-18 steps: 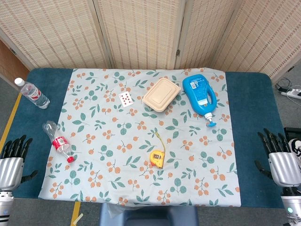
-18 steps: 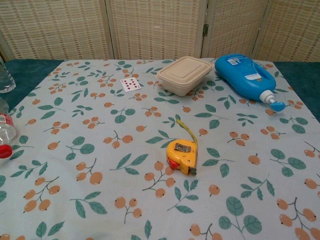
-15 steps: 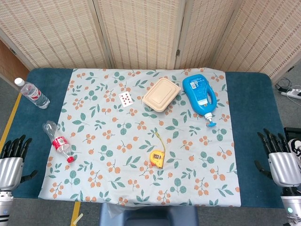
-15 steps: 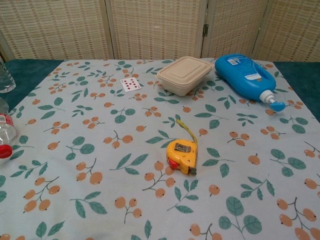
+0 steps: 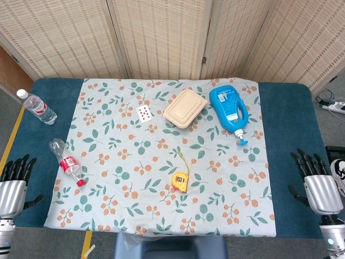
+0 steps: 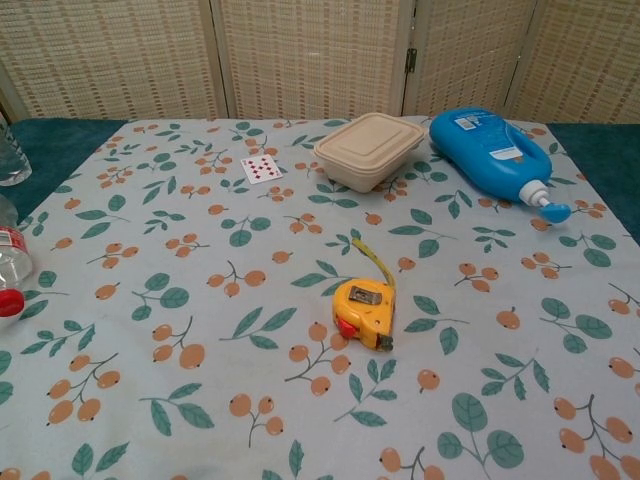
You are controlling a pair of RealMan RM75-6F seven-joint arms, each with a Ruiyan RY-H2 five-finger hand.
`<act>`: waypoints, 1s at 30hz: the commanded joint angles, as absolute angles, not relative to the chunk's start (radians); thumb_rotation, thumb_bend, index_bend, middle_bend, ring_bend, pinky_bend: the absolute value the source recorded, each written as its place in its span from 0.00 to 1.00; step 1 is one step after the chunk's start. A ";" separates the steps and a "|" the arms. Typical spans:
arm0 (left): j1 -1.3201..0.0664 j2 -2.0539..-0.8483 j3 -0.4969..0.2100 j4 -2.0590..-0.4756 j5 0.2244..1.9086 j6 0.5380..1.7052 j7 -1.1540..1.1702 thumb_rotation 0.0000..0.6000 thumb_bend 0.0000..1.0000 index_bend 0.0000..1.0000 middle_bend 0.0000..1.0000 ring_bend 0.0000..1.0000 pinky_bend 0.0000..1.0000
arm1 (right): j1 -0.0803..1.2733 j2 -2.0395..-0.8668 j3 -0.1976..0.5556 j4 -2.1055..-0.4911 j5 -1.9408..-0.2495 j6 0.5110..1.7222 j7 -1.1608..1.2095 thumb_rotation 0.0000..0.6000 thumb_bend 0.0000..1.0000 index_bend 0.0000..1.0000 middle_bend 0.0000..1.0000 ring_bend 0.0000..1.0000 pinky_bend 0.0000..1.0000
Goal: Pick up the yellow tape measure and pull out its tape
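Both hands, left hand and right hand, spread empty, flank the yellow plastic tape measure, its tape slightly out, beyond it a lidded beige box.

A folding screen of woven panels runs along the back, pale frames between the sections, a hinge showing on one seam. In front sits the table, topped in dark teal, with a light floral cloth spread across the middle. Grey floor shows at left with a yellow line. Right edge, a white power strip. Even light throughout.
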State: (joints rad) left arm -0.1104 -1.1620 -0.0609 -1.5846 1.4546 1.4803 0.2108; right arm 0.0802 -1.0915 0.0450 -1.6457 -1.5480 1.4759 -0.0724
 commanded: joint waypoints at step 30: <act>-0.081 -1.120 -0.049 -1.663 1.476 1.527 0.242 1.00 0.14 0.02 0.00 0.00 0.00 | 0.467 -1.431 0.039 -1.459 -1.661 1.036 -0.160 1.00 0.34 0.00 0.06 0.10 0.00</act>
State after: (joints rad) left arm -0.0813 -1.1209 -0.0497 -1.6626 1.4754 1.5264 0.2419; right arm 0.4562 -1.4198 0.0397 -1.4688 -1.6560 1.0456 -0.1656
